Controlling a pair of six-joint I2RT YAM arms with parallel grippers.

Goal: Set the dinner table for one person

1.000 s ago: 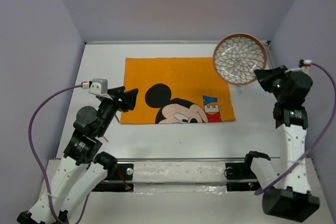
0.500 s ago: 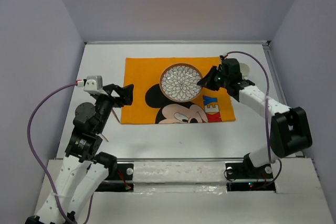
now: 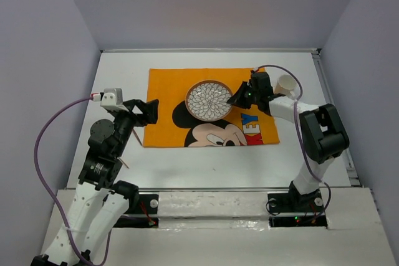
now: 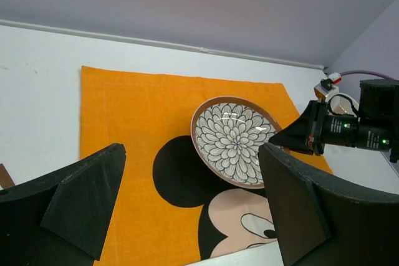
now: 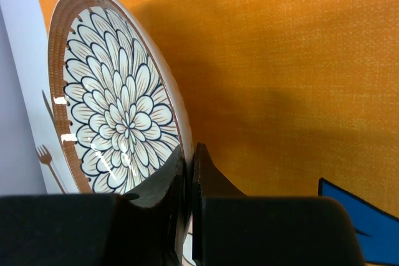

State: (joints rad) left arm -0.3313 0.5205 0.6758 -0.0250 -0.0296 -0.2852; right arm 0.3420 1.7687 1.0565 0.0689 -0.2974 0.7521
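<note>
My right gripper (image 3: pixel 239 96) pinches the brown-rimmed petal-patterned ceramic plate (image 3: pixel 209 100) over the orange cloth mat (image 3: pixel 167 95); next I'd lower it flat, then release.

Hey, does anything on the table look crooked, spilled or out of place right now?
Only the plate. It is not lying flat: the right gripper pinches its rim, and it looks tilted over the mat, casting a shadow underneath. Nothing looks spilled or broken.

Plain lilac walls (image 3: pixel 206 4) (matte, evenly lit) close in the white dinner table (image 3: pixel 118 73) on three sides.
</note>
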